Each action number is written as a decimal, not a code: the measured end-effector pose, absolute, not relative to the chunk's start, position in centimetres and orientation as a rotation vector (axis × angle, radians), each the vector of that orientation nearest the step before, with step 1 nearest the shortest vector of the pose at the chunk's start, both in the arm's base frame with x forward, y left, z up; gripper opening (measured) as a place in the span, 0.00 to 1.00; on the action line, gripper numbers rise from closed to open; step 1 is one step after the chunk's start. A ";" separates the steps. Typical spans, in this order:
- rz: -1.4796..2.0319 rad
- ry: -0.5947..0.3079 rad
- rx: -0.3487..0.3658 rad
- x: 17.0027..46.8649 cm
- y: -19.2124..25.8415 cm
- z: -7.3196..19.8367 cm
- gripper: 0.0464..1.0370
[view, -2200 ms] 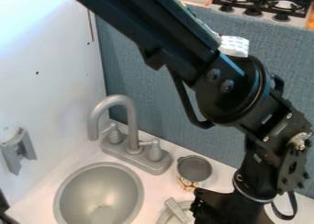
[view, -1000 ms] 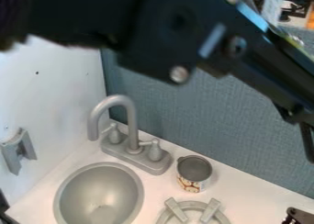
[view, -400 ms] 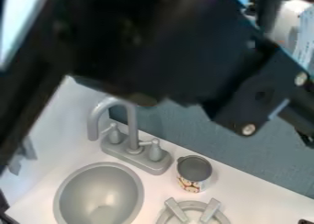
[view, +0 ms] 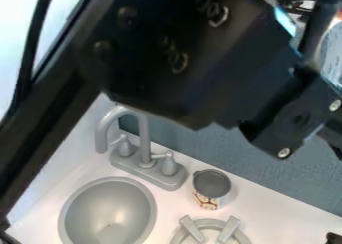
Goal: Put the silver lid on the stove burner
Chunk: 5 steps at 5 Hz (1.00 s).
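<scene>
A small dark part of the gripper (view: 334, 238) stands at the bottom right corner, over the white counter's edge of the view. It is well to the right of a small can (view: 212, 184) with a grey inside and a patterned label, which stands upright. Below the can, a grey ring with raised prongs (view: 229, 229) is cut by the bottom edge. To the can's left are the grey faucet (view: 141, 133) and the round grey sink basin (view: 107, 213). What the gripper holds, if anything, cannot be seen.
The black arm (view: 200, 58) covers most of the upper half, close above the faucet's top, and runs off the right edge. A blue-grey panel (view: 220, 148) stands behind the white counter (view: 280, 213). Part of a stove shows at the top right.
The arm has swung round toward the camera, its far end going off to the right. The gripper has moved from beside the can to the bottom right corner. Can, ring and sink have stayed put.
</scene>
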<state>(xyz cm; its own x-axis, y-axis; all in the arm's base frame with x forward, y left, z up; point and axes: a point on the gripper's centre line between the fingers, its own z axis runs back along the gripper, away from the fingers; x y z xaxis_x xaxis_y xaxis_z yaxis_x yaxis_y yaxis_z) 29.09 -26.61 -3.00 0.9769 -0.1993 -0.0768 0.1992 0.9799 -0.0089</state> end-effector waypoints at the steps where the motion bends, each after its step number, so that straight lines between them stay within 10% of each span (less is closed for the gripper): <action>1: -0.194 0.083 -0.006 29.8 -26.1 -2.8 0.65; 2: -0.214 0.106 0.001 29.7 -26.2 -2.8 0.45; 5: -0.195 0.037 -0.045 27.7 -24.5 0.8 0.45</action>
<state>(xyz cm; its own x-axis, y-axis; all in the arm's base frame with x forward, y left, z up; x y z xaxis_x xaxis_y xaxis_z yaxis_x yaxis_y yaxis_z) 27.74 -24.54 0.78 0.9804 -0.1941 -0.0322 0.1925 0.9801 -0.0478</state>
